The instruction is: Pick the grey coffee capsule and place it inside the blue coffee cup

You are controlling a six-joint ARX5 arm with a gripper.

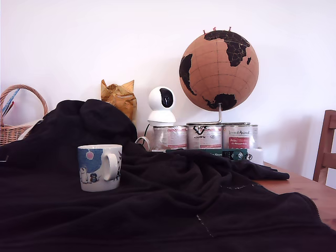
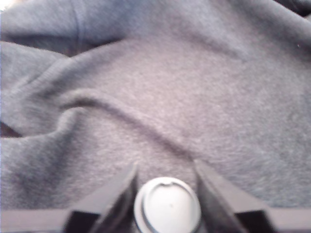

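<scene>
Pincer: we see the gripper closed around the capsule, above the blanket
Left: carrying it to the cup

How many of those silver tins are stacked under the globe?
3, side by side in a row under the globe: the left tin, the middle tin and the right tin, as the exterior view shows them. More could be hidden behind them or the black blanket.
</scene>
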